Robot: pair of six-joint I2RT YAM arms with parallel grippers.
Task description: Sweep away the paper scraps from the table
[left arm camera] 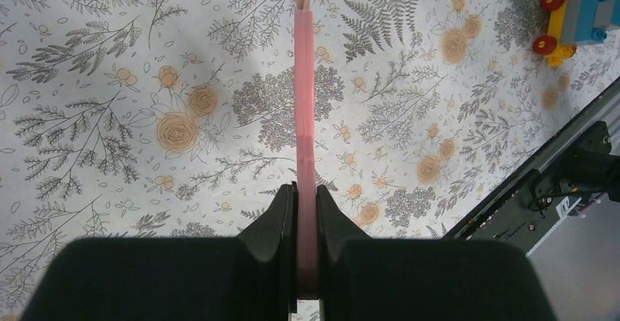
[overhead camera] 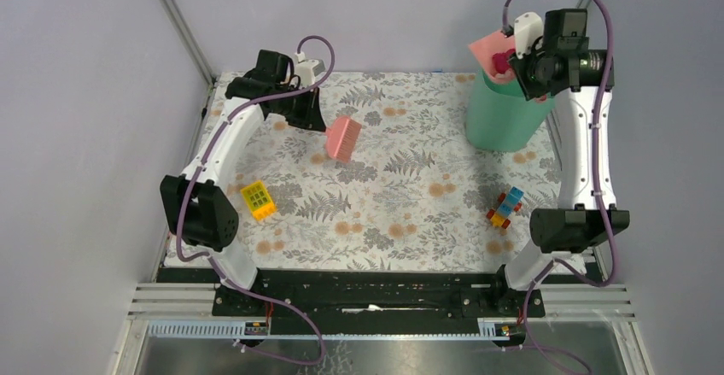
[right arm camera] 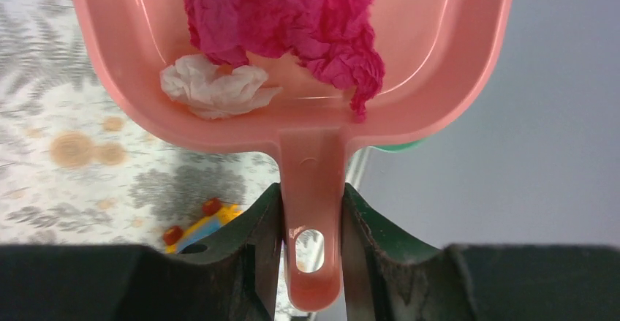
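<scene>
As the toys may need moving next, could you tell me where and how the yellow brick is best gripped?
Pinch its two opposite side walls, straight down from above: the yellow brick lies flat on the table, window-like openings up, turned askew, so match that angle.

So the table (overhead camera: 401, 221) is covered in a white-and-grey leaf print dotted with orange-brown flowers, and a black rail (overhead camera: 367, 285) is fitted along the near edge. Three things can be seen sitting on it. A yellow studded brick (overhead camera: 258, 200) is parked near the left side. A multicoloured toy-brick vehicle (overhead camera: 505, 208) is found over toward the right, well apart from the brick. A green bin (overhead camera: 504, 114) is stood upright at the far right corner.
</scene>
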